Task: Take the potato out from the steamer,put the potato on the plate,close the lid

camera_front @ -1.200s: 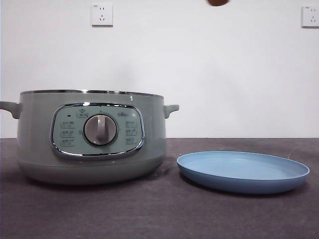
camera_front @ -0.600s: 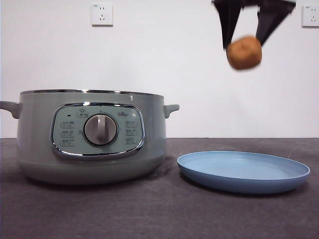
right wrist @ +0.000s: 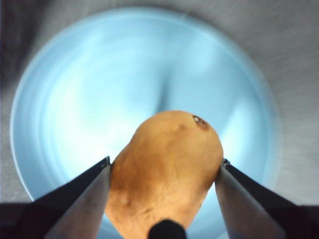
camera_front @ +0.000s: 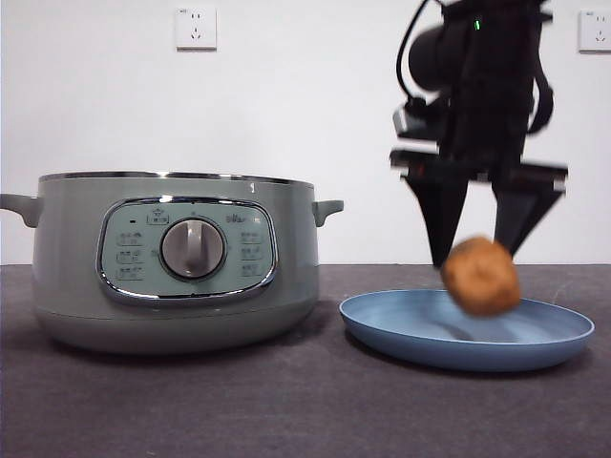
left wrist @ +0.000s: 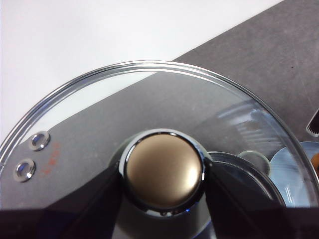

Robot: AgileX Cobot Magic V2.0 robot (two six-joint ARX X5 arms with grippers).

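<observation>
White wall, dark grey table. Front view: open steamer (camera_front: pixel 177 262) at left, blue plate (camera_front: pixel 410 329) beside it; right gripper (camera_front: pixel 480 250) above plate, clamped on potato (camera_front: pixel 481 277), low over the plate (probably for gentle release). Left wrist view: left gripper (left wrist: pixel 162 199) closed on lid (left wrist: pixel 99 109) knob, lid held off the pot for later closing. Right wrist view: jaws half-spread, pressing potato sides.
</observation>
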